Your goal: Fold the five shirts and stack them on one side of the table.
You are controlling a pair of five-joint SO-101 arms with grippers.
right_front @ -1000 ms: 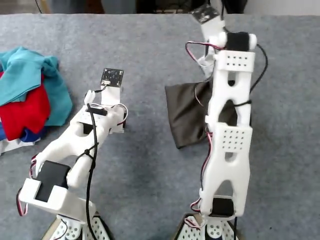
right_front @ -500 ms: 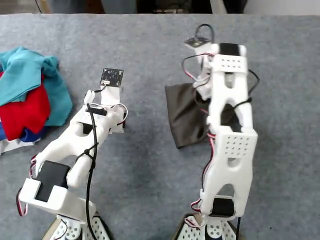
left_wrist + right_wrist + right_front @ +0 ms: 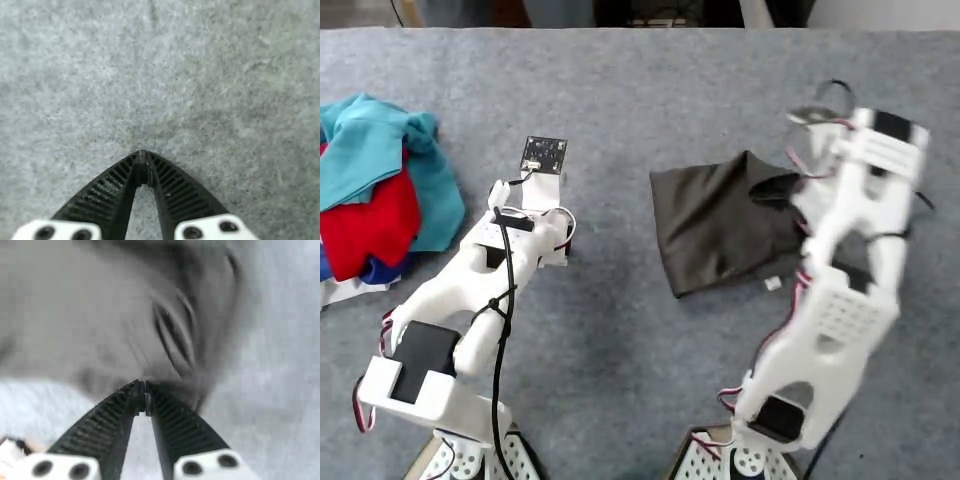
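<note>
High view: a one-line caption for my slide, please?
Dark shirt by the right arm; colourful shirt pile left of the left arm.

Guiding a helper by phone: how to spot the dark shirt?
On the grey table, look beside the right arm. The dark shirt lies there alone and fairly flat, unlike the teal, red and blue heap at the opposite edge.

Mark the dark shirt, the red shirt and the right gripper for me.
dark shirt (image 3: 720,225), high view, middle of cloth
red shirt (image 3: 370,225), high view, exposed middle
right gripper (image 3: 144,390), right wrist view, between the fingertips
</note>
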